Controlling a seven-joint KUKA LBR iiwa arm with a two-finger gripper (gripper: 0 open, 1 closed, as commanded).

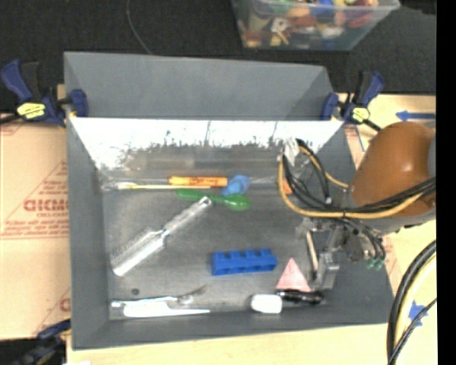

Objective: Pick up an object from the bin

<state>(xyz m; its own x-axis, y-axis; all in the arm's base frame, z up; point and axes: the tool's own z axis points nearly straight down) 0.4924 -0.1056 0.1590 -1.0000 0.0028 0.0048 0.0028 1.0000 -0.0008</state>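
My gripper (323,268) hangs low at the right side of the bin, near the front. Just to its left lies a small pink triangular piece (292,274), close to or touching the gripper. In front of it a black marker with a white cap (277,302) lies along the bin's front edge. A blue toy brick (243,261) rests further to the left, apart from the gripper.
A clear plastic brush (158,236) lies slanted in the middle left. Near the back are an orange pen with a blue end (201,182) and a green spoon (216,198). A white toothbrush-like stick (158,306) lies at the front left. Cables hang from the arm's wrist.
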